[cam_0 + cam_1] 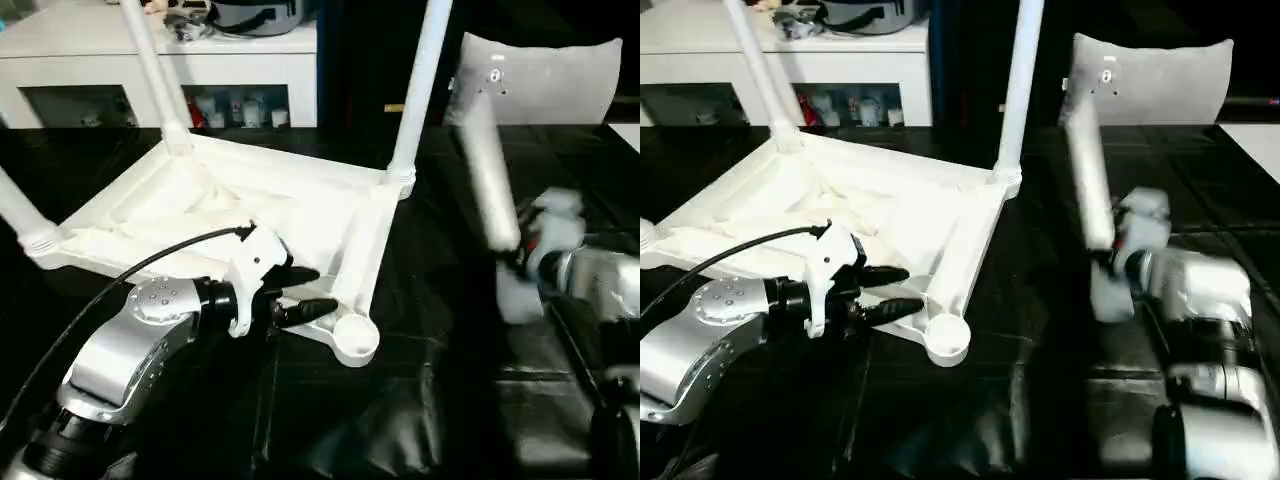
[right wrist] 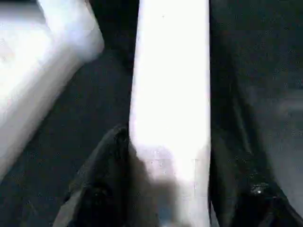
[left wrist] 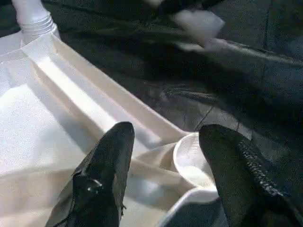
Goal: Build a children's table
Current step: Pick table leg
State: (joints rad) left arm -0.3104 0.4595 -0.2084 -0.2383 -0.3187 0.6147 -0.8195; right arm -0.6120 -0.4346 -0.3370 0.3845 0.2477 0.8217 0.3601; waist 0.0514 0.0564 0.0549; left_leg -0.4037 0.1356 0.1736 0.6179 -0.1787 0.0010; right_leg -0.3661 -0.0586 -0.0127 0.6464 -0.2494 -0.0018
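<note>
The children's table lies upside down on the black-covered surface, its white ribbed top (image 1: pixel 250 215) facing up. Three white legs stand in its corner sockets: far left (image 1: pixel 150 60), far right (image 1: pixel 420 80) and near left (image 1: pixel 20 215). The near right socket (image 1: pixel 355 337) is an empty round cup. My left gripper (image 1: pixel 305 293) is open at the top's near rim beside that socket, with nothing between its fingers (image 3: pixel 109 156). The fourth leg (image 1: pixel 490 190) is raised and tilted to the right of the top. My right gripper (image 2: pixel 168 142) is shut on its lower part.
A white cabinet (image 1: pixel 100 60) with glass doors stands behind the work surface. A pale rounded seat back (image 1: pixel 560 80) sits at the back right. A black cable (image 1: pixel 120 275) arcs over my left forearm. Wrinkled black cover (image 1: pixel 400 420) lies in front of the top.
</note>
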